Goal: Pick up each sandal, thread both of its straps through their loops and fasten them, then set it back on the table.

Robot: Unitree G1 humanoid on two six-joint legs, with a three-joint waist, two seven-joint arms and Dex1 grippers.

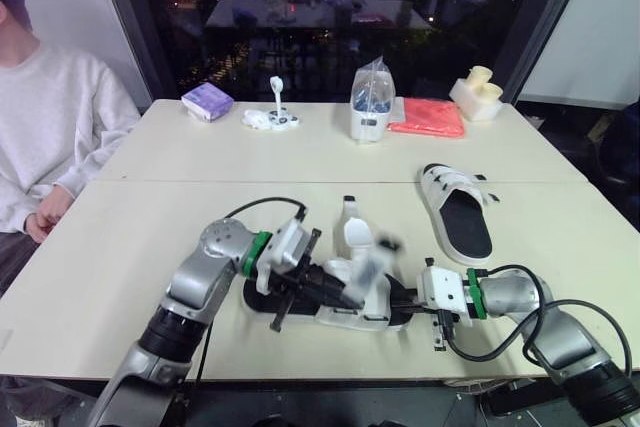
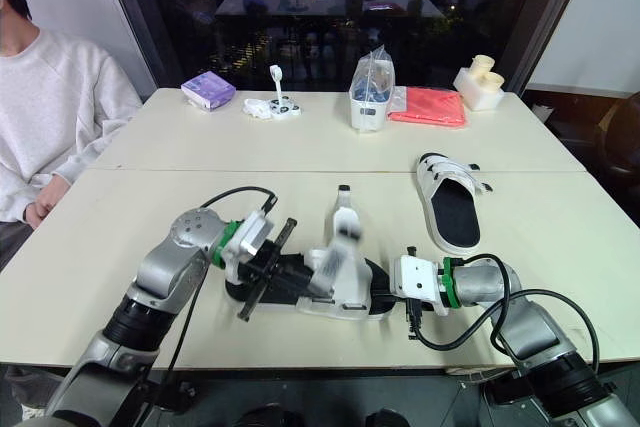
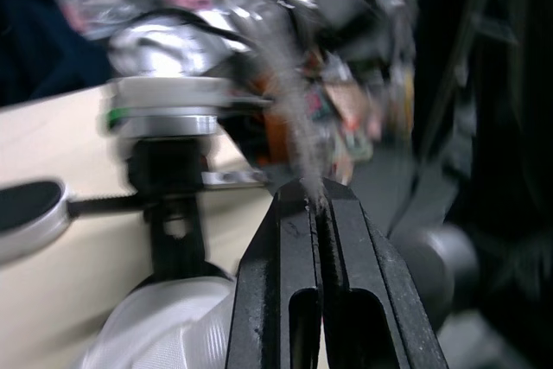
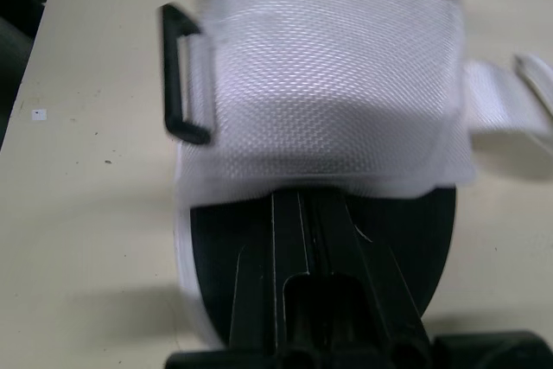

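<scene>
With the left gripper point(image 3: 315, 200), black fingers point(image 3: 289, 257) pressed tight together, pinches a thin pale fabric strap point(image 1: 373, 265), blurred, rising from between the tips. With the right gripper point(image 4: 304, 200), fingers point(image 4: 287, 244) likewise closed flat against each other, lies over the black footbed point(image 4: 406, 239) of a white strapped sandal with a black sole point(image 1: 350, 315), tips up against its broad white woven band point(image 4: 337, 84), a black rectangular plastic loop point(image 4: 177, 75) at that band's edge. Has this sandal at 6 o'clock on the cream table point(image 1: 150, 237), close to the near edge, left gripper at its 9 o'clock end, right gripper at its 3 o'clock end; lifted or touching the tabletop, cannot tell. At the sandal's 12 o'clock side, a second white strap with a dark tip point(image 1: 350, 227), stretched outward low over the table. Towards 2 o'clock, well apart, a matching white sandal lying flat point(image 1: 455, 212), sole down, straps across its front. Along the far side: at 11 o'clock a purple soft packet point(image 1: 207, 100), near it a small white stand with an upright stem point(image 1: 272, 117); at 12 o'clock a clear plastic bag of blue and white contents point(image 1: 370, 102); touching it at 1 o'clock a folded coral cloth point(image 1: 428, 117); then a cream moulded block point(image 1: 478, 94). At 9 o'clock, a person in a pale grey sweatshirt point(image 1: 45, 117), seated, one hand point(image 1: 48, 212) by the table edge.
</scene>
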